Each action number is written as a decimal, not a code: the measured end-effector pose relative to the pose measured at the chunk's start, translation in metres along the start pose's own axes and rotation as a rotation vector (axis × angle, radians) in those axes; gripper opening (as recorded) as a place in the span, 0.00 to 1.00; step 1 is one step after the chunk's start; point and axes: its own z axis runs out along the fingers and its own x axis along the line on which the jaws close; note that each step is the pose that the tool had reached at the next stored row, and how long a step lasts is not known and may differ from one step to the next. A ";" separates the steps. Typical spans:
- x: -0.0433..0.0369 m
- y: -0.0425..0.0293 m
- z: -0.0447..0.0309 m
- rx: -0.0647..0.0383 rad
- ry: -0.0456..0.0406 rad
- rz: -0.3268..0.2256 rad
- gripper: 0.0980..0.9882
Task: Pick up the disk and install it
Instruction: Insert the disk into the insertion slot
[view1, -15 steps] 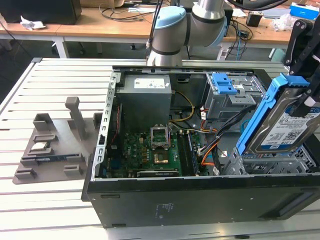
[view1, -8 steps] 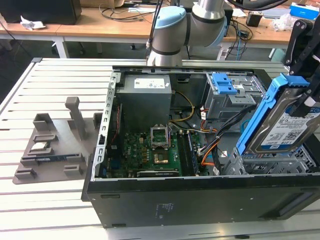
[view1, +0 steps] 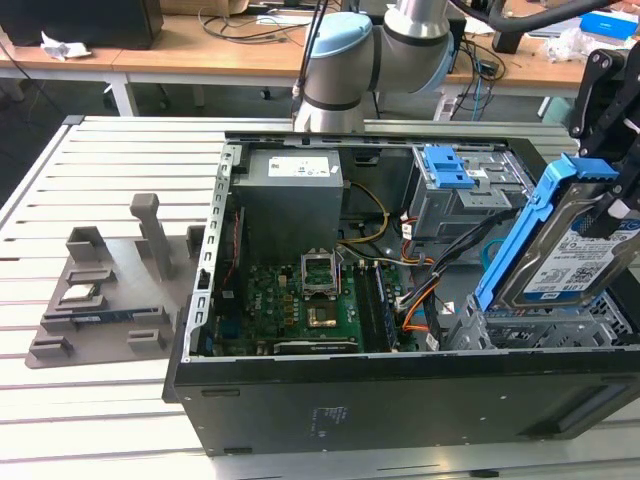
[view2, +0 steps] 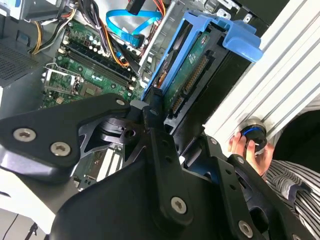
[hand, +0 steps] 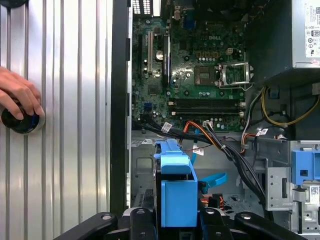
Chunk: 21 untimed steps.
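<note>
Disk (view1: 565, 250), blue-bracketed, hangs tilted over the open computer case (view1: 400, 405), at 3 o'clock in the exterior view, just above the grey drive cage (view1: 545, 330); the black fingers (hand: 141, 224) grasp its edges.

Robotics lab, slatted metal bench (view1: 110, 160), cluttered desks (view1: 180, 55)

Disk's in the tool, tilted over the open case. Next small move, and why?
Probably level it slightly and ease it down. The tool is shut on the disk, which hangs tilted above the grey bay at the exterior view's right, not yet seated.
</note>
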 end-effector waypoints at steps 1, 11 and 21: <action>-0.0006 -0.0014 0.0005 0.000 0.0001 0.000 0.30; -0.0050 -0.0079 0.0102 0.000 -0.0015 0.034 0.30; -0.0052 -0.0089 0.0293 0.000 -0.0015 0.037 0.30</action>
